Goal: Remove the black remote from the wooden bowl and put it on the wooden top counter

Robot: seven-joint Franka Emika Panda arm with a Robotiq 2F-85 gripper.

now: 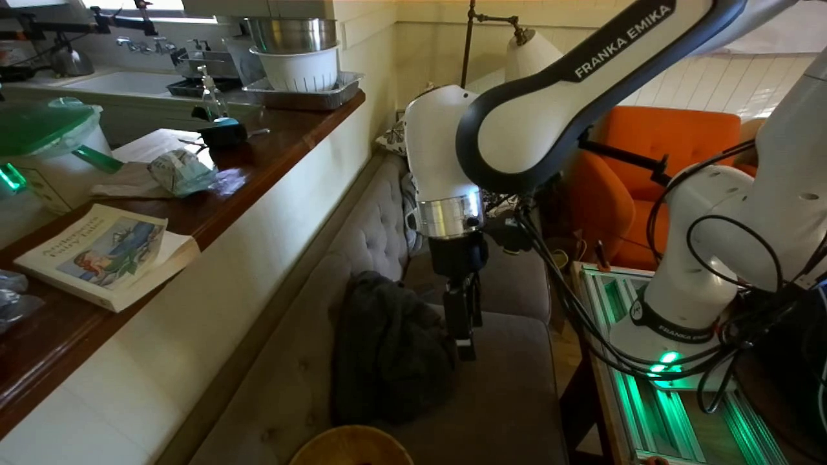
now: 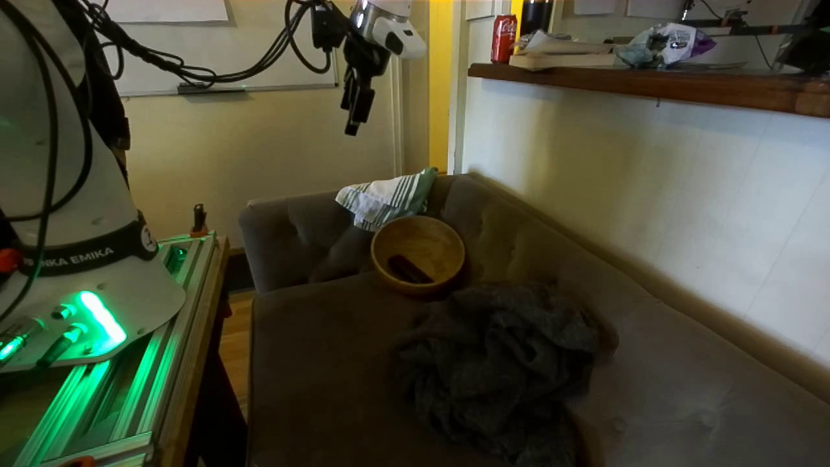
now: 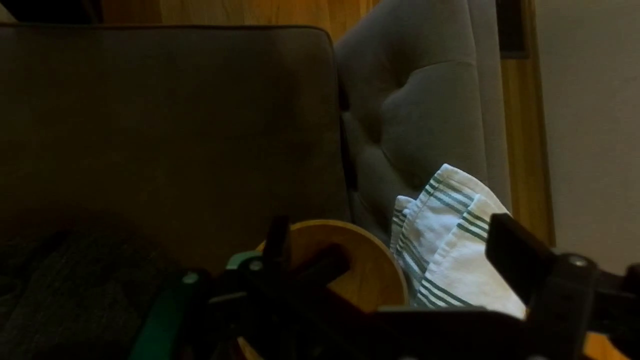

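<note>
One arm (image 1: 446, 142) reaches out past the couch-side edge of the robot's desk (image 2: 196, 344), and one gripper (image 3: 389, 235) hangs high above one couch (image 2: 311, 337), its two fingers (image 3: 515, 255) wide apart! Between them, in the wrist view, part of one wooden bowl (image 3: 372, 272) shows. And there it is, one dark remote (image 2: 408, 269), lying inside that bowl. The bowl sits on the couch, out beyond the desk corner that carries one orange-and-black clamp (image 2: 199, 220) in an exterior view. Just beside the bowl, one towel (image 2: 389, 198) (white, with green stripes) drapes over the armrest (image 2: 305, 237). Back along the desk's long edge, across the couch, one dark blanket (image 2: 499, 376) lies in a heap near the bowl.

On the far side of the couch from that long edge runs one wooden counter (image 2: 648, 85): one red can (image 2: 504, 39), one crumpled bag (image 2: 668, 48) with a purple end, and, in an exterior view, one book (image 1: 106, 258), cover up (fairy tales, the title says). On the desk itself, set in from the couch-side edge, stands one white robot base (image 2: 136, 292), lit green. Beyond the desk's opposite short edge, one orange armchair (image 1: 672, 155)!
</note>
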